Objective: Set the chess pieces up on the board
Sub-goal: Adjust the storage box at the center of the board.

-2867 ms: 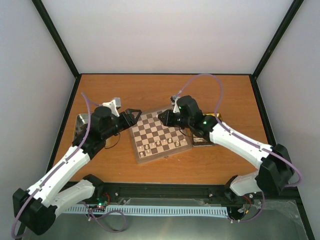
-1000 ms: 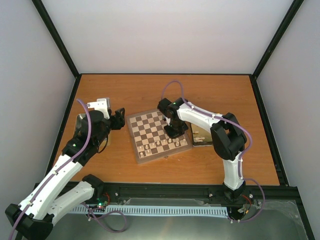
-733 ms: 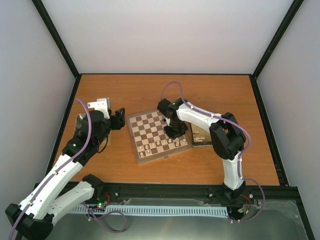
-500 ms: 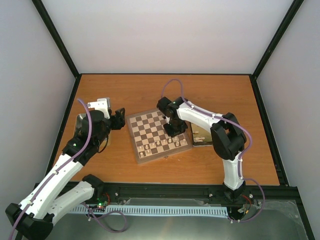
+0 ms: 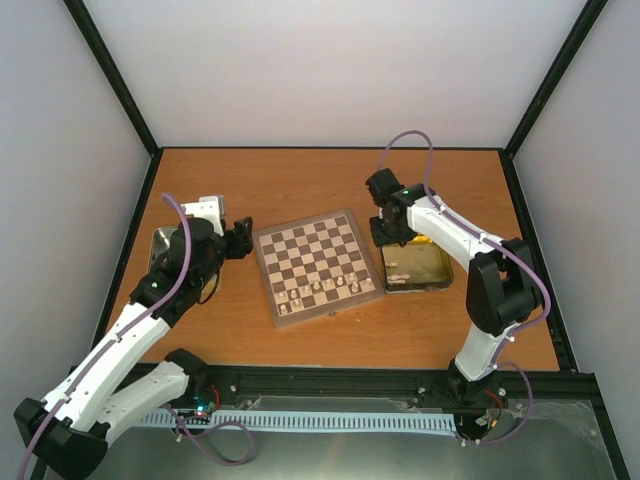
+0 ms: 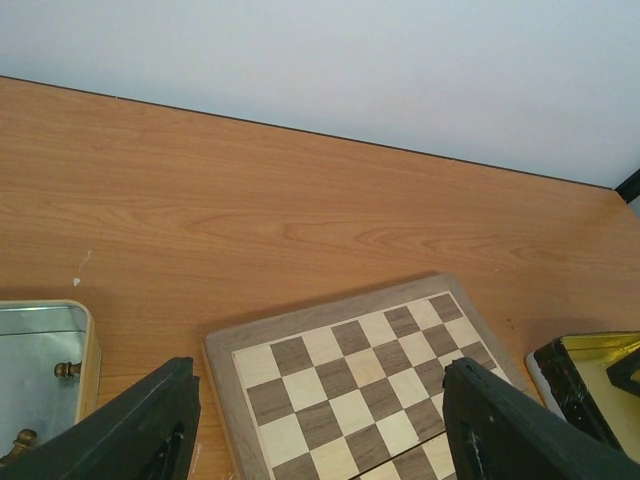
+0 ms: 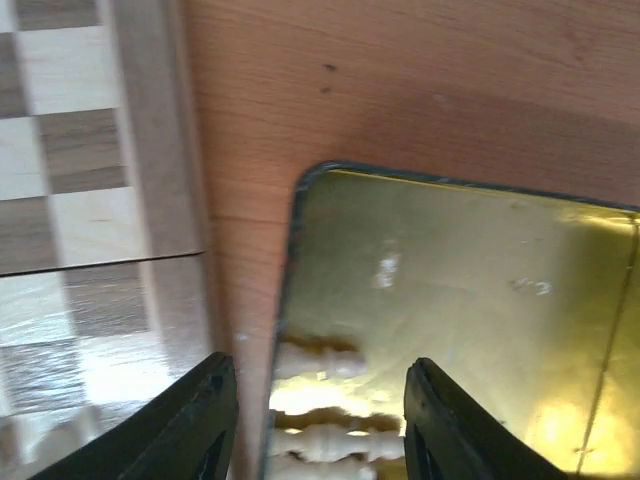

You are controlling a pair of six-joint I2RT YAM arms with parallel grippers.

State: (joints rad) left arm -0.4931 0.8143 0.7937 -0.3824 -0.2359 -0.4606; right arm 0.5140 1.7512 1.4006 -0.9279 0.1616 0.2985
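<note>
The board (image 5: 305, 243) lies mid-table, with several cream chess pieces (image 5: 318, 289) standing on its two nearest rows. My right gripper (image 5: 394, 233) hangs over the far left corner of the gold tin (image 5: 432, 270). In the right wrist view it (image 7: 320, 432) is open and holds nothing. Below its fingers, cream chess pieces (image 7: 330, 441) lie on their sides in the tin (image 7: 460, 270). My left gripper (image 5: 240, 240) hovers just left of the board. The left wrist view shows it (image 6: 320, 440) open and empty, above the board's (image 6: 350, 370) bare far squares.
A silver tray (image 6: 35, 345) at the left holds dark brown chessmen (image 6: 67, 369); my left arm covers most of it from above. The gold tin sits close against the board's right edge (image 7: 150, 150). Black frame posts border the table.
My right gripper has left the board's right side, swung back over the gold tin and opened. The left arm has hardly moved.
</note>
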